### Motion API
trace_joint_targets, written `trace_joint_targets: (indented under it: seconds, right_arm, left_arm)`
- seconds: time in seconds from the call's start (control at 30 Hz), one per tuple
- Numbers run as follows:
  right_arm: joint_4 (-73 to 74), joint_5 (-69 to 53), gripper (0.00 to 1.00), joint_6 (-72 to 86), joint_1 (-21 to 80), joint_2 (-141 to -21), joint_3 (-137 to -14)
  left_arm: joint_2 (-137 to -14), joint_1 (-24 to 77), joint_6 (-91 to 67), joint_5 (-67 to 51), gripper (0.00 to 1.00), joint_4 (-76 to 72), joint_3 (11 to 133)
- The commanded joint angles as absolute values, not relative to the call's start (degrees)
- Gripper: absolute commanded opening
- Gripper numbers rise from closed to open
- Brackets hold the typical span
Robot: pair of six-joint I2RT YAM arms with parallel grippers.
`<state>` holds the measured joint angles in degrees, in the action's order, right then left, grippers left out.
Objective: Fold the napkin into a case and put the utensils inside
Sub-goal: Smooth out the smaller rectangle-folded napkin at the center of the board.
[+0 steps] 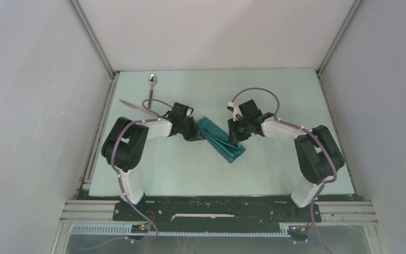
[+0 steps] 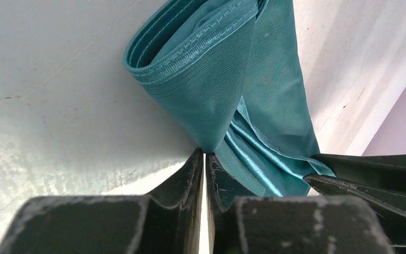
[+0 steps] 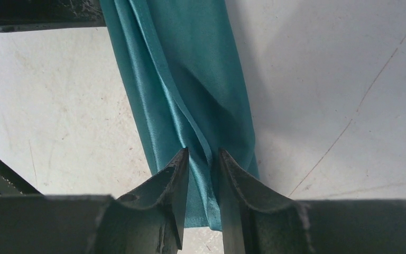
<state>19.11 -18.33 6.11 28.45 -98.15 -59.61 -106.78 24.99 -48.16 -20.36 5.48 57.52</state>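
**Worktop** (image 1: 190, 174): pale and scuffed, enclosed by white walls. It fills the middle of the top view.

**Left arm** (image 1: 132, 143), **right arm** (image 1: 312, 153): both are bent inward from the lower corners of the frame, and the wrists are brought close together near centre.

**Napkin** (image 1: 223, 139): teal, folded into a narrow strip. It is laid flat on the worktop at centre frame, running diagonally from upper left to lower right. In the left wrist view (image 2: 232, 79) stacked hemmed layers are seen, curled open at the top of the frame. In the right wrist view (image 3: 190, 79) long lengthwise pleats are seen.

**Left end effector** (image 2: 205, 156): closed to a thin slit, with a pinch of the napkin's fold held at the tips. In the top view (image 1: 194, 132) it is set at the strip's upper-left end.

**Right end effector** (image 3: 203, 159): narrowed around the strip. The gap between the fingers is filled with cloth, and the napkin is not yet gripped. In the top view (image 1: 237, 132) it is set against the strip's right side.

**Knife** (image 1: 132, 105): silver, laid slantwise at upper left of the top view, well apart from the napkin.

**Spoon** (image 1: 151, 87): placed just above the knife, with the bowl toward the top of the frame and the handle pointing down.
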Motion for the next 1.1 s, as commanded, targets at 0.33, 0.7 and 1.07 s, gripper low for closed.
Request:
trace_joint_targets:
  seconds: [0.33, 0.7, 1.07]
  right_arm:
    - [17.32, -21.45, 0.01, 10.15, 30.89, -97.22, -60.40]
    - [12.79, -24.55, 0.00, 13.44, 31.87, -95.87, -54.93]
    - [12.39, -23.92, 0.00, 19.55, 31.11, -93.23, -54.31]
  left_arm:
    - [-108.87, 25.05, -46.67, -21.51, 0.13, 5.46, 59.01]
    - [-108.83, 25.05, -46.67, -20.66, 0.12, 5.27, 59.28]
    - [-103.06, 26.59, -48.96, -25.00, 0.27, 1.63, 50.47]
